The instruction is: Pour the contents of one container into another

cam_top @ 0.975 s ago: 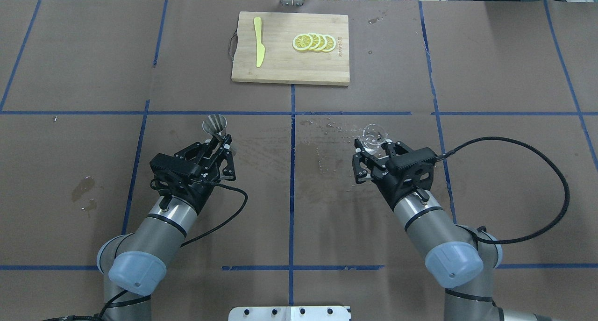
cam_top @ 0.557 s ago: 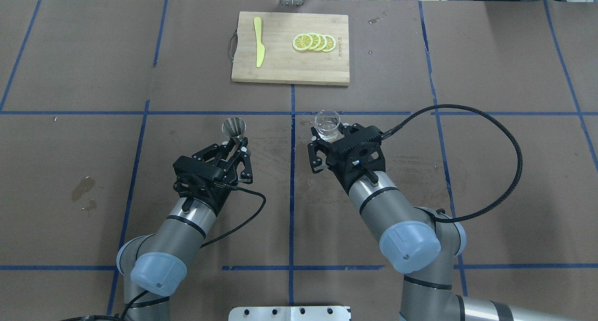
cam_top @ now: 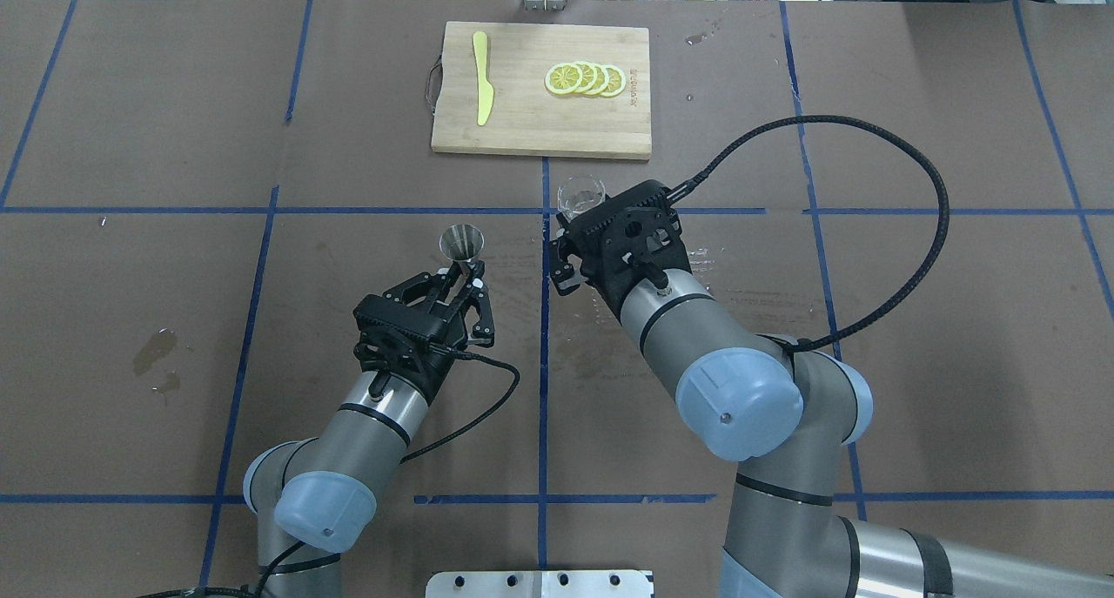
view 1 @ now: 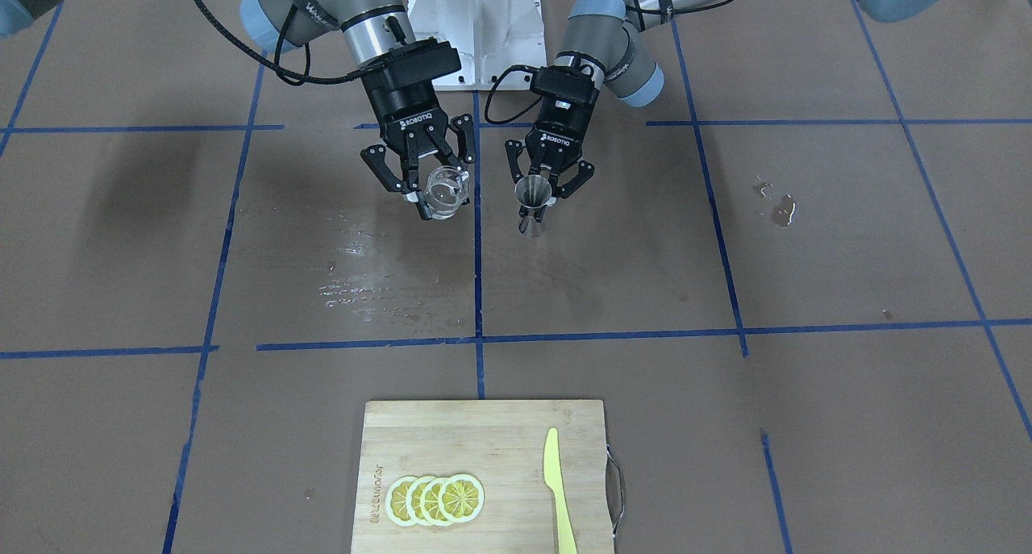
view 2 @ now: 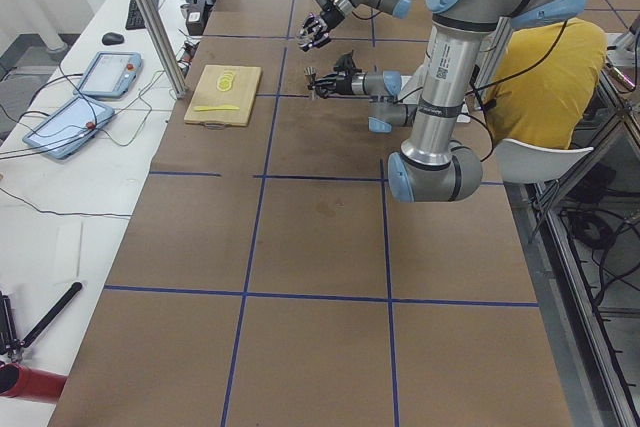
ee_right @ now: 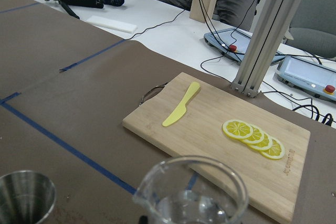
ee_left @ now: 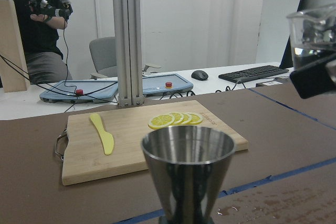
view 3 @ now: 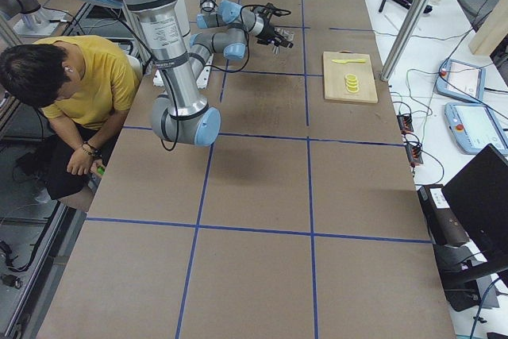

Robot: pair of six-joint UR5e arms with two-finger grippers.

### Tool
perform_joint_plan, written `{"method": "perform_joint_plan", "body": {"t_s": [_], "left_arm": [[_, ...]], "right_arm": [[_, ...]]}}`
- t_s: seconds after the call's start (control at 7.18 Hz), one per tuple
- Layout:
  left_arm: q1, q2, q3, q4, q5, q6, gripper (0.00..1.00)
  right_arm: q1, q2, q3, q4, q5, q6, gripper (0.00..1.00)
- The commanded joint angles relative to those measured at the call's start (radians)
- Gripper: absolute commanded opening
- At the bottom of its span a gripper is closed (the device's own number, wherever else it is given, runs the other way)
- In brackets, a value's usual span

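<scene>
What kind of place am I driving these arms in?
Most likely a robotics lab, not a kitchen: a table covered in brown paper with a blue tape grid, teach pendants on the side bench, and an aluminium frame post.

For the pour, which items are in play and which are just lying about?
In play: glass tumbler, in the right gripper; steel jigger, in the left gripper.
Lying about: cutting board, lemon slices, yellow knife.

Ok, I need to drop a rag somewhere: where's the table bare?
Bare: the squares flanking the cutting board, and the near-right squares outside the cable. Crowded: the centre, where left claw with jigger and right claw with glass hover over wet paper.
</scene>
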Motion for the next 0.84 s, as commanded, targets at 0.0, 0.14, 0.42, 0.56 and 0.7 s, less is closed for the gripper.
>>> {"method": "perform_joint_plan", "body": {"t_s": [0.0, 0.14, 0.42, 0.56, 0.7], "left_arm": [[-0.002, -0.012, 0.027, 0.001, 0.002, 0.01, 0.0], [-0.002, -0.042, 0.033, 0.001, 0.003, 0.01, 0.0], [-0.002, -0.067, 0.047, 0.001, 0.003, 0.008, 0.0], [-0.005, -0.072, 0.051, 0.001, 0.005, 0.008, 0.0], [-0.005, -0.089, 0.071, 0.001, 0.011, 0.008, 0.0]], "right_arm": [[0.003, 0.026, 0.064, -0.143, 0.058, -0.016, 0.0], [0.003, 0.054, 0.065, -0.203, 0.058, -0.034, 0.0], [0.002, 0.065, 0.087, -0.268, 0.061, -0.082, 0.0], [0.002, 0.066, 0.104, -0.302, 0.081, -0.101, 0.0], [0.002, 0.069, 0.114, -0.325, 0.087, -0.114, 0.0]]}}
